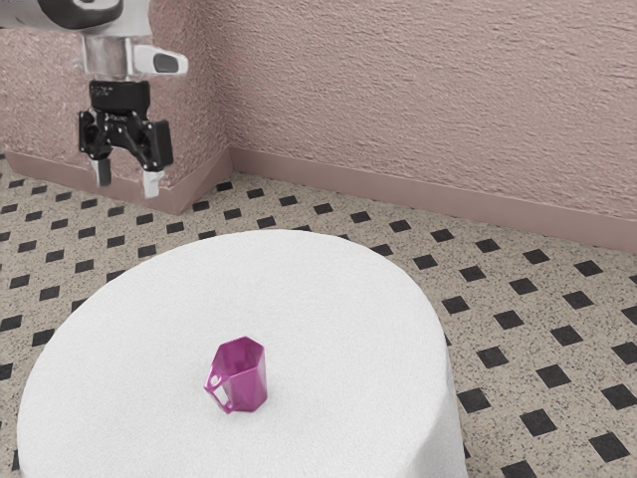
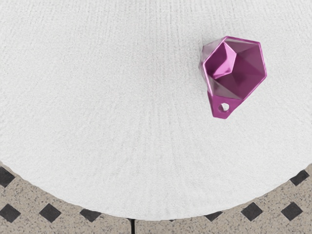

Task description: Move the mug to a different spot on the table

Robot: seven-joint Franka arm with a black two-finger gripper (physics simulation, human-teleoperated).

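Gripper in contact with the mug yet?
Apart. The exterior view shows the gripper, fingers open, hanging high at that view's upper left, with a clear gap down to the purple mug standing on the table.

Glossy mug, matt rough table

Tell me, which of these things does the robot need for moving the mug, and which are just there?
For the job:
- mug, upright on the table
- table, where the new spot will be
- gripper, open, high above the table's far edge

Just there:
- tiled floor
- pink wall
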